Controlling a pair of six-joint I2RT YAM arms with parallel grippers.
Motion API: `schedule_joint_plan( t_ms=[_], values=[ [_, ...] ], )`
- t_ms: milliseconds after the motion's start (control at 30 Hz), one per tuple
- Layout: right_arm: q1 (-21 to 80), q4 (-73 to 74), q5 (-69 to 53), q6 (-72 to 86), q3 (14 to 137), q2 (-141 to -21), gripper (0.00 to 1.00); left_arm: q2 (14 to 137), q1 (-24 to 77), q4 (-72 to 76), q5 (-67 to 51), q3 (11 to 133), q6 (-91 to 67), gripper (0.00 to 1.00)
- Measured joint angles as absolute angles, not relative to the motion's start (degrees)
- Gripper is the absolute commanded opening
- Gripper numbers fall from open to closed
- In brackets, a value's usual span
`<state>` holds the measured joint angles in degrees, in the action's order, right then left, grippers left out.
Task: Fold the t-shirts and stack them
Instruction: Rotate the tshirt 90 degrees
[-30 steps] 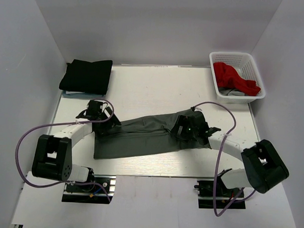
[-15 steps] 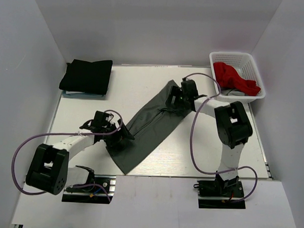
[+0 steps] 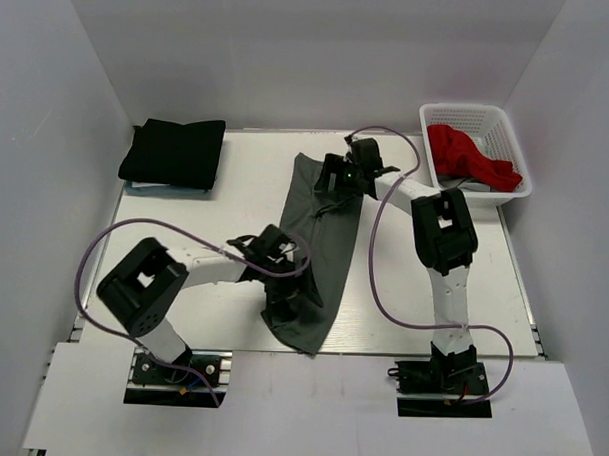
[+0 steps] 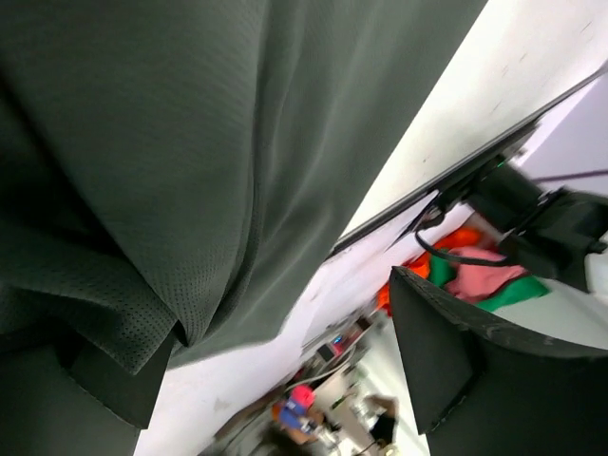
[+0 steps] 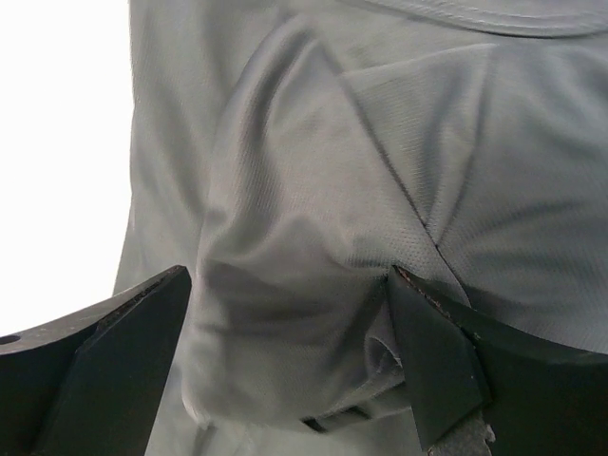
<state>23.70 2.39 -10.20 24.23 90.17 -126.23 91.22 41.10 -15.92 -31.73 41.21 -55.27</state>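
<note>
A dark grey t-shirt lies as a long band on the white table, running from the far middle to the near edge. It covers the upper left of the left wrist view and fills the right wrist view. My left gripper sits at its near end; in the wrist view it has its jaws apart, with cloth draped over one finger. My right gripper is at the far end; in the wrist view it is open, with a bunch of cloth between its jaws. A folded black t-shirt lies far left. A red t-shirt is in the basket.
A white mesh basket stands at the far right, with some grey cloth under the red shirt. White walls close in the left, far and right sides. The grey shirt's near end reaches the table's front edge.
Both arms have swung the grey shirt from lying across the table to lying near-to-far. The right gripper went to the far middle, and the left gripper went right and nearer.
</note>
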Motion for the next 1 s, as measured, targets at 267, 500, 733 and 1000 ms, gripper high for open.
schedule_joint_plan(
  t_ms=[267,500,733,1000],
  values=[
    [23.8,7.6,-7.8,23.3,100.1,-131.6,0.90,97.0,50.1,-27.9,-22.7,53.1,-55.8,1.00],
    [24.1,11.4,-3.9,20.3,99.8,-129.8,0.90,93.0,57.0,-43.8,-7.8,58.2,-53.7,1.00],
    [25.5,10.1,-0.1,18.8,86.8,-116.0,0.90,80.7,58.7,-47.1,-3.2,57.5,-53.2,1.00],
    [31.4,9.0,2.9,21.1,74.1,-101.9,0.90,75.0,58.2,-53.1,10.3,54.2,-59.4,1.00]
  ],
)
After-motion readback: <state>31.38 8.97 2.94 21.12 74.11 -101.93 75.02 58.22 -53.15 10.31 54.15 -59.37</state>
